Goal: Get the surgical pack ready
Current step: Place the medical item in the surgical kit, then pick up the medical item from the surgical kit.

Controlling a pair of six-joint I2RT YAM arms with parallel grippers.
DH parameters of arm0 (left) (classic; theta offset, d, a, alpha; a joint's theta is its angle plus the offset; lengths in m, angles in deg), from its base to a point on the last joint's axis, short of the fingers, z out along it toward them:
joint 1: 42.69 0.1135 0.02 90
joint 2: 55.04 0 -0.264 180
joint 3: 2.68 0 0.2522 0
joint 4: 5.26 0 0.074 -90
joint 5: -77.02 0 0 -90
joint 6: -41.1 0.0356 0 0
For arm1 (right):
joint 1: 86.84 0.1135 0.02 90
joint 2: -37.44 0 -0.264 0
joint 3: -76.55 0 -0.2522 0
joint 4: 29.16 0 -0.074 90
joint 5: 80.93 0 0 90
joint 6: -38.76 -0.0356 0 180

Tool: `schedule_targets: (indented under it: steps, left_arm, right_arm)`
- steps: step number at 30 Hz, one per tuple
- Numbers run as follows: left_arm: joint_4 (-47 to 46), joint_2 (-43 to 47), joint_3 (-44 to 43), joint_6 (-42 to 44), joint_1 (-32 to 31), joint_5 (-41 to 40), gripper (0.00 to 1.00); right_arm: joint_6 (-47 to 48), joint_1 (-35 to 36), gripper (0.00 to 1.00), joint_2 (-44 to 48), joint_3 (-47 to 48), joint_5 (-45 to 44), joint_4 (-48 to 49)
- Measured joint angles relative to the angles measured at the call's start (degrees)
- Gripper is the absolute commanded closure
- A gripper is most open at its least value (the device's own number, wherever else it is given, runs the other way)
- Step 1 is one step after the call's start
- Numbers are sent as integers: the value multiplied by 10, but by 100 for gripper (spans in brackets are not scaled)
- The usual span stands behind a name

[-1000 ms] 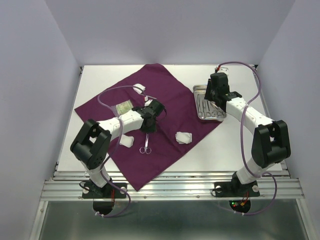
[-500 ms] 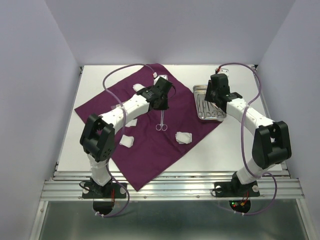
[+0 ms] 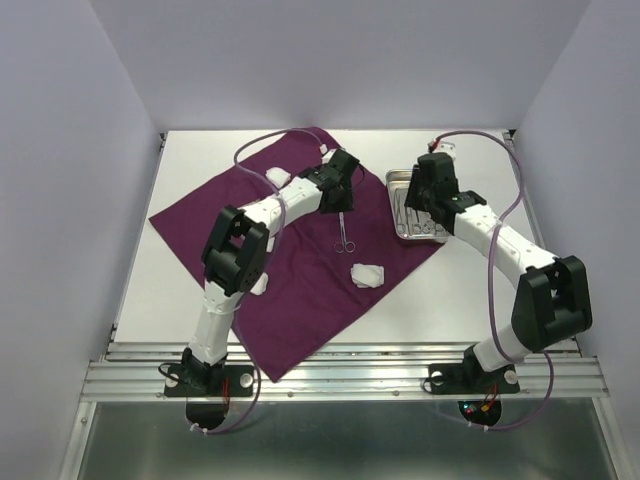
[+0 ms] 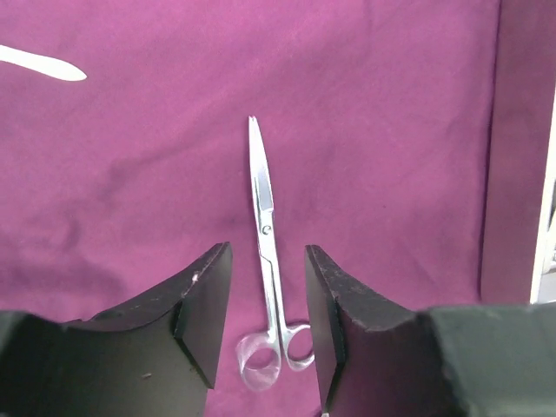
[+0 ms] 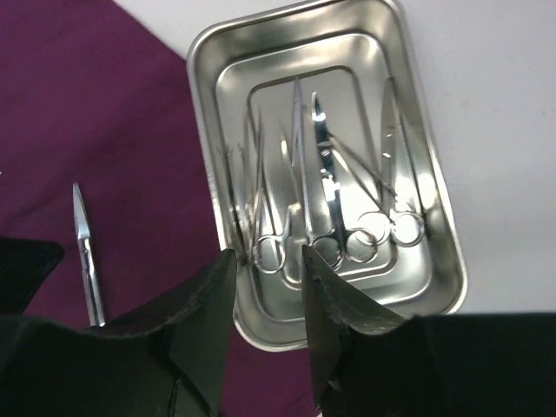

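Note:
The deep-purple cloth (image 3: 300, 270) lies spread on the table. Silver scissors (image 3: 345, 233) lie on it just left of the steel tray (image 3: 394, 205). In the left wrist view the scissors (image 4: 263, 228) sit between my left gripper's (image 4: 268, 252) parted fingers, touching neither. That gripper (image 3: 343, 207) is open. The tray (image 5: 439, 204) holds several scissor-like instruments (image 5: 326, 204). My right gripper (image 5: 267, 256) hovers open over the tray's near corner, empty. White gauze wads (image 3: 366, 273) (image 3: 280, 176) rest on the cloth.
Another gauze wad (image 3: 258, 284) shows beside the left arm's elbow. The tray overlaps the cloth's right corner; bare white table (image 3: 470, 290) lies to the right and front. Purple cables loop above both arms. Walls enclose the table on three sides.
My left arm swung from the middle of the cloth to the right, carrying the scissors toward the tray. Its jaws have parted and let them go. The right arm barely moved.

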Motion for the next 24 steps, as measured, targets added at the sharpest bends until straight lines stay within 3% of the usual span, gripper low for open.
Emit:
schedule_targets:
  steps: [6, 11, 16, 24]
  left_arm:
    - [-20, 47, 39, 4, 26, 2, 50]
    - [-31, 158, 127, 13, 120, 10, 50]
    - [-41, 177, 131, 18, 193, 8, 50]
    - [-44, 178, 157, 25, 186, 21, 51]
  right_arm:
    - [-26, 87, 58, -44, 10, -4, -3]
    - [-38, 159, 58, -139, 54, 3, -6]
    - [-41, 189, 58, -229, 132, 10, -16]
    - [-41, 200, 60, -312, 196, 19, -29]
